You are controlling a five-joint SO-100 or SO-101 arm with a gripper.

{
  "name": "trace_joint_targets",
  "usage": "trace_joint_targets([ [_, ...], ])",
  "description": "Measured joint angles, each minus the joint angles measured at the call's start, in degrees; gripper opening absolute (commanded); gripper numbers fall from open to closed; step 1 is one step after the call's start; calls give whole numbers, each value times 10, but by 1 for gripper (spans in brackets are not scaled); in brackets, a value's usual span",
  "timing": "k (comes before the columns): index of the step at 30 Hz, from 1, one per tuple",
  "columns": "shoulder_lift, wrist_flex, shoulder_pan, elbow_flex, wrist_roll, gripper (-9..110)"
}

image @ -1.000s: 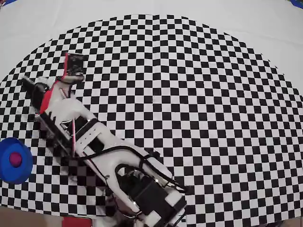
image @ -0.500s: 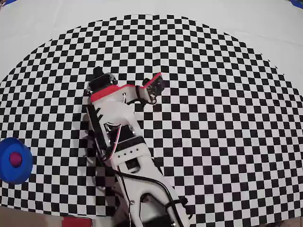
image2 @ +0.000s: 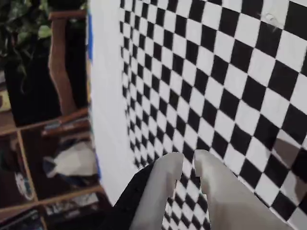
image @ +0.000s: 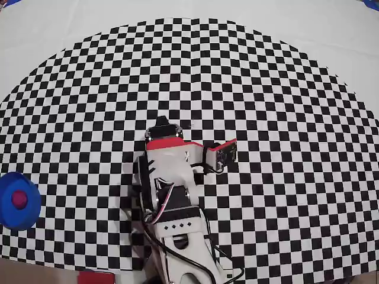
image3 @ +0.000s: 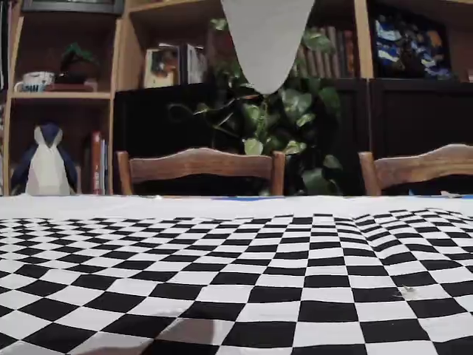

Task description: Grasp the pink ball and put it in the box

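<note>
From overhead you have one arm (image: 172,201) reaching up from the bottom edge over the checkered table (image: 284,118), folded back on itself. Its hand (image: 167,123) is at the arm's top end, and from here you cannot tell how far the fingers are spread. One pink ball (image: 19,199) lies inside the one blue box (image: 18,201), well off to the left of the hand and a little lower in this view, at the edge of the checkered cloth. The hand is nowhere near either. A small red object (image: 95,277) peeks in at the bottom edge, left of the arm's base.

In the wrist view you see two grey fingers (image2: 165,184) side by side with only a narrow slit between them and nothing held there. The checkered cloth fills the space beyond them; neither ball nor box shows here.

In the fixed view, low at table level, one grey pointed part (image3: 267,37) hangs down from the top edge. Behind the table stand two wooden chairs (image3: 199,166), a leafy plant (image3: 281,126) and one toy penguin (image3: 46,163) on the left. The ball and box are out of frame.
</note>
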Motion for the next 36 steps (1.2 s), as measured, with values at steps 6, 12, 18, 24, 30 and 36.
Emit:
trace_joint_targets([
  [6, 62, 62, 19, 33, 7, 0],
  [12, 103, 133, 34, 34, 12, 0],
  [18, 106, 172, 43, 34, 14, 0],
  [24, 106, 183, 53, 34, 18, 0],
  [30, 106, 183, 53, 34, 18, 0],
  [36, 106, 183, 53, 34, 18, 0],
])
